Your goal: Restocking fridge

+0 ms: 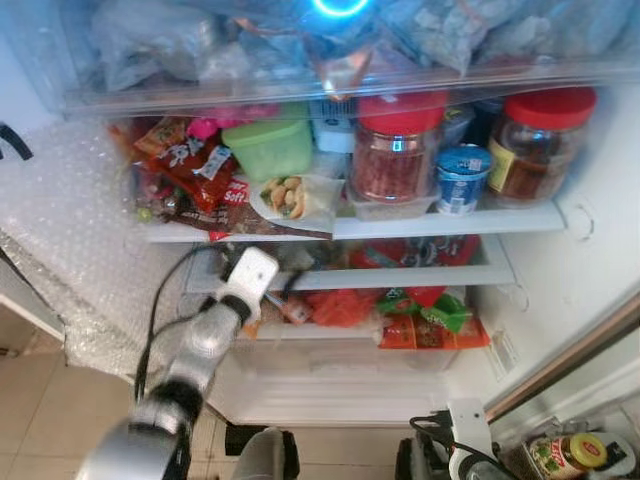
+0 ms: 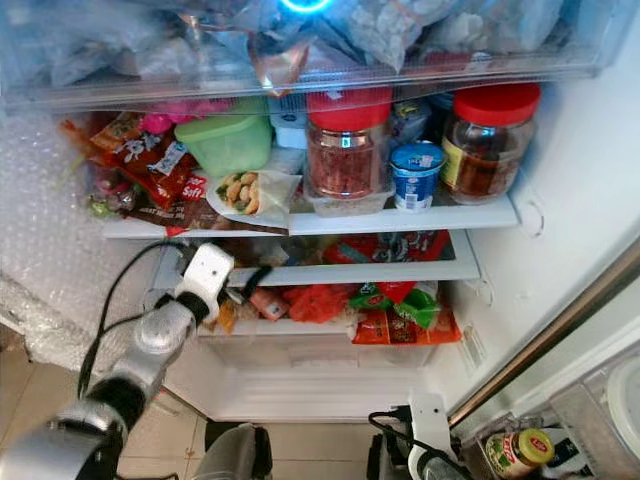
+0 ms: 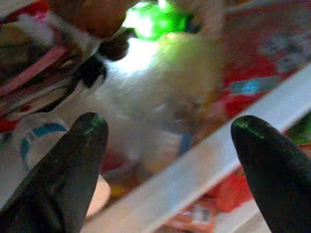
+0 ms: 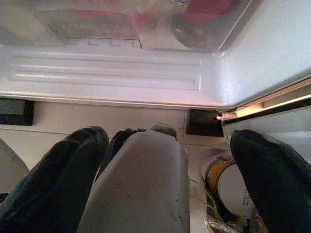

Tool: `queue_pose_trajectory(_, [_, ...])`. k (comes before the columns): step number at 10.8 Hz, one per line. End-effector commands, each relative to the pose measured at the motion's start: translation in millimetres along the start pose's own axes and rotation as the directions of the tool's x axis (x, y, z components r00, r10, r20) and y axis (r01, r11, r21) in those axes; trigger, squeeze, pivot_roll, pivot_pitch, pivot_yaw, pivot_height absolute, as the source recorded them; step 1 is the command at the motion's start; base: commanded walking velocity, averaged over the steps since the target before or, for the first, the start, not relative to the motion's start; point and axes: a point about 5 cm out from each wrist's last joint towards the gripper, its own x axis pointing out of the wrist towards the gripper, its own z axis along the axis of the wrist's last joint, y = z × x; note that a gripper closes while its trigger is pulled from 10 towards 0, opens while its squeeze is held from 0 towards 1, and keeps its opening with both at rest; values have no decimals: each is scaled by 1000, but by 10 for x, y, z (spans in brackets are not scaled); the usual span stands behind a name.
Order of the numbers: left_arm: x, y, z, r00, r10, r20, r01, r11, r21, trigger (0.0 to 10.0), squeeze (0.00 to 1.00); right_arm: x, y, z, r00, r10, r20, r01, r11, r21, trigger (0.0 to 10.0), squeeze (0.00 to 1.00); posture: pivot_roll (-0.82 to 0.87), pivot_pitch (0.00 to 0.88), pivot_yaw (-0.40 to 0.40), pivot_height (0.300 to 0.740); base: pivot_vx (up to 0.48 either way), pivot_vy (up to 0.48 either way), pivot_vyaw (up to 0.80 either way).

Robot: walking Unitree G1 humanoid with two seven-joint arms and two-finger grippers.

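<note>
— Where's your left gripper [image 3: 167,141] now?

— Inside the fridge [image 1: 560,300], reaching over the middle shelf [image 1: 400,279], with packets [image 3: 272,53] just ahead of my fingers [image 3: 82,145]. Fingers spread wide, nothing between them (the view is blurred, so I can't name what lies closest).

— And the arm?

— My left arm [image 1: 190,360] stretches up and forward from low left. My right gripper [image 4: 165,160] hangs low by the fridge's base, fingers apart, with a jar [image 1: 572,452] in the door shelf nearby.
</note>
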Motion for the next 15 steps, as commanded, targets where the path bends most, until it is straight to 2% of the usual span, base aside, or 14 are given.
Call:
queue_pose_trajectory(1, [-69,-23,-39,999,-33,3,33,999,-23,10000,0,-60,29,-278,994,5,-105,-2,1000,21,10000,0,69,111,98,635,0,0,0])
queue_pose_trajectory(2, [-238,-87,-107,993,-117,9,117,993,-33,10000,0,-62,30,-284,994,4,-105,-1,1000,25,10000,0,67,114,101,635,0,0,0])
queue_pose_trajectory(3, [-342,-128,-126,984,-180,11,180,980,-80,10000,0,-63,30,-288,995,3,-105,0,1000,27,10000,0,66,112,107,635,0,0,0])
queue_pose_trajectory(4, [-499,-199,-190,960,-279,-20,274,952,-137,10000,0,-65,27,-293,994,2,-106,1,1000,27,10000,0,67,111,107,635,0,0,0])
queue_pose_trajectory(5, [-662,-133,-253,953,-298,-52,276,928,-249,10000,0,-66,29,-298,994,3,-107,0,1000,26,10000,0,62,109,107,635,0,0,0])
queue_pose_trajectory(6, [-769,0,-439,975,-177,-134,131,947,-294,10000,0,-66,30,-299,994,5,-109,-2,1000,26,10000,0,76,100,103,635,0,0,0])
queue_pose_trajectory(7, [-834,102,-618,972,-26,-236,-43,958,-283,10000,0,-66,33,-299,994,7,-111,-4,1000,23,10000,0,74,96,99,635,0,0,0])
queue_pose_trajectory(8, [-929,182,-791,927,154,-341,-256,926,-277,10000,0,-64,36,-297,994,9,-110,-6,1000,22,10000,0,74,90,100,635,0,0,0])
queue_pose_trajectory(9, [-1149,165,-1040,822,258,-507,-455,834,-313,10000,0,-63,41,-293,994,10,-109,-8,1000,21,10000,0,66,89,99,635,0,0,0])
queue_pose_trajectory(10, [-1295,19,-1217,752,240,-614,-510,803,-310,10000,0,-63,40,-292,994,10,-108,-8,1000,22,10000,0,63,76,94,635,0,0,0])
queue_pose_trajectory(11, [-1464,-285,-1391,682,145,-717,-500,808,-311,10000,0,-63,35,-295,994,2,-111,0,1000,19,10000,0,61,69,92,635,0,0,0])
queue_pose_trajectory(12, [-1545,-407,-1451,640,118,-759,-516,799,-310,10000,0,-64,33,-295,994,1,-110,1,1000,23,10000,0,58,63,89,635,0,0,0])
queue_pose_trajectory(13, [-1600,-464,-1488,606,99,-789,-526,794,-304,10000,0,-63,31,-294,994,-1,-111,4,1000,21,10000,0,60,61,88,635,0,0,0])
queue_pose_trajectory(15, [-1682,-579,-1531,579,47,-814,-488,820,-299,10000,0,-62,34,-292,993,1,-114,-2,1000,-5,10000,0,69,49,86,635,0,124,0])
